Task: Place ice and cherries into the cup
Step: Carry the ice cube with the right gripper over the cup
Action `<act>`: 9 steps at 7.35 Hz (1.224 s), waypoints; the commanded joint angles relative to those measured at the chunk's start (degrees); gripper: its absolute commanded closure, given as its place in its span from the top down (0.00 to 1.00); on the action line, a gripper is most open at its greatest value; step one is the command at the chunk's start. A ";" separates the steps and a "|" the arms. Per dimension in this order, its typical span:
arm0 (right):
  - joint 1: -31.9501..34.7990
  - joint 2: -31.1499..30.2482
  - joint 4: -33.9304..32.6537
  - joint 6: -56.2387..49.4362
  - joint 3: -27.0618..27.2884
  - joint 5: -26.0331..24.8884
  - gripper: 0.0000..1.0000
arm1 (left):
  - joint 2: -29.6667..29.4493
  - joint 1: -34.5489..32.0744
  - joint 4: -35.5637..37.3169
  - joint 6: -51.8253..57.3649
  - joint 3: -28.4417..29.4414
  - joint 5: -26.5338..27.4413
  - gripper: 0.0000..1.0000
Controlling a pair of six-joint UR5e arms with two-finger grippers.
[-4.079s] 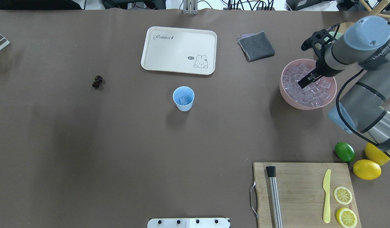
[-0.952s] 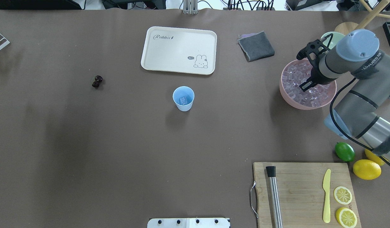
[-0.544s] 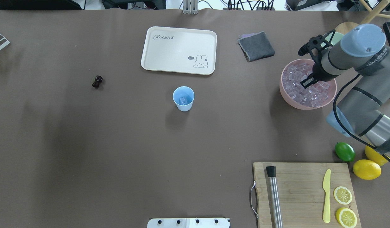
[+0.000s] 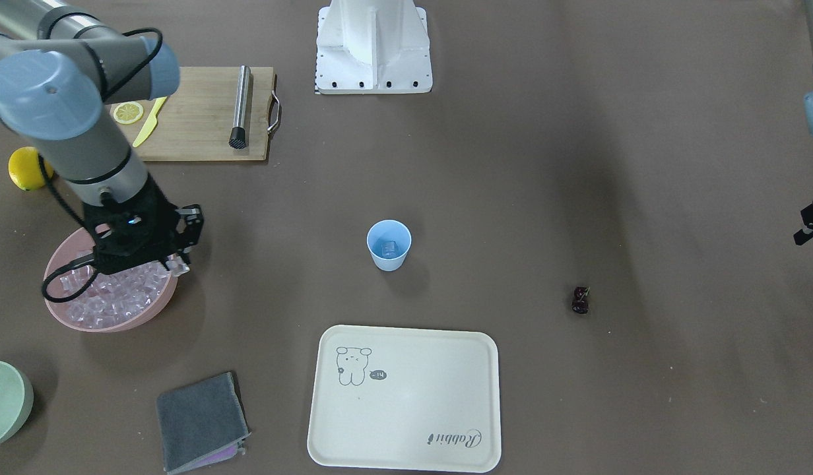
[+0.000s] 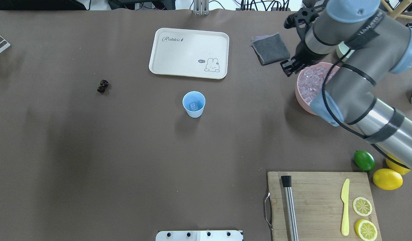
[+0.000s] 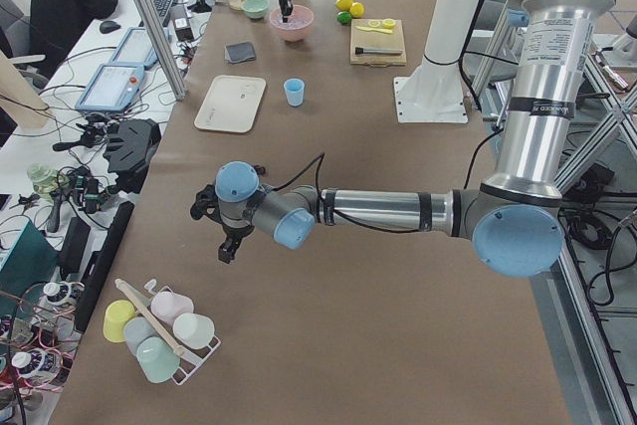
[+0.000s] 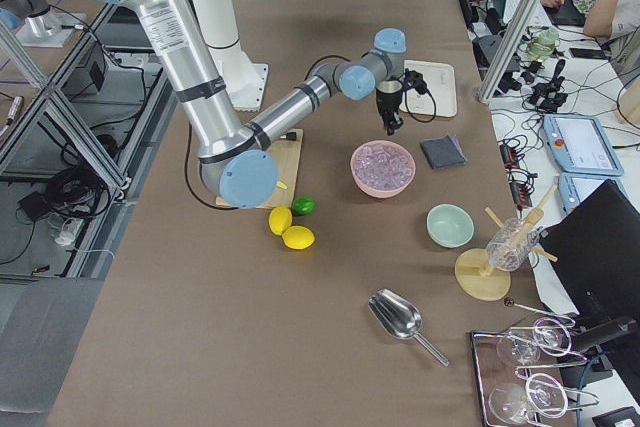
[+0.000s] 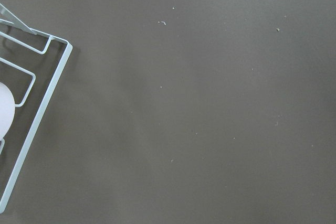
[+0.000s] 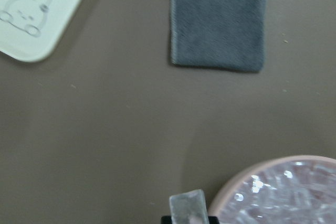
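The light blue cup (image 5: 194, 103) stands upright mid-table with one ice cube (image 5: 193, 106) inside; it also shows in the front view (image 4: 389, 245). The pink bowl (image 5: 298, 87) at the right holds many ice cubes (image 5: 311, 80). My right gripper (image 5: 288, 69) is shut on one clear ice cube (image 4: 177, 265), raised just past the bowl's rim on the cup's side; the cube shows between the fingers in the right wrist view (image 9: 188, 209). The dark cherries (image 5: 102, 86) lie on the table far left. My left gripper (image 6: 229, 246) hovers far off at the table's left end; it is empty, but I cannot tell whether it is open or shut.
A cream rabbit tray (image 5: 189, 53) and a grey cloth (image 5: 270, 48) lie at the back. A cutting board (image 5: 321, 204) with muddler, knife and lemon slices sits front right, beside a lime (image 5: 364, 160) and lemons (image 5: 387, 178). A wire cup rack (image 6: 159, 330) stands beside the left gripper.
My right gripper has lifted out of the pink bowl with an ice cube and moved left past the bowl's rim. Cup and cherries have not moved.
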 commanded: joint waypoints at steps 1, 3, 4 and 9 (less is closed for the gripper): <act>-8.30 16.44 -3.29 18.89 -7.83 -4.38 0.00 | 0.03 0.00 -0.78 0.08 0.06 0.00 0.98; -14.11 22.40 -2.85 26.59 -13.07 -10.27 0.00 | 0.03 0.09 -2.46 0.08 -0.20 0.00 0.98; -16.48 22.41 -2.85 27.50 -13.25 -13.17 0.00 | 0.03 0.78 -2.55 0.16 -0.29 0.00 0.98; -18.44 21.35 -0.48 27.77 -17.11 -15.84 0.00 | 0.47 4.04 -9.06 -0.62 0.33 7.03 0.98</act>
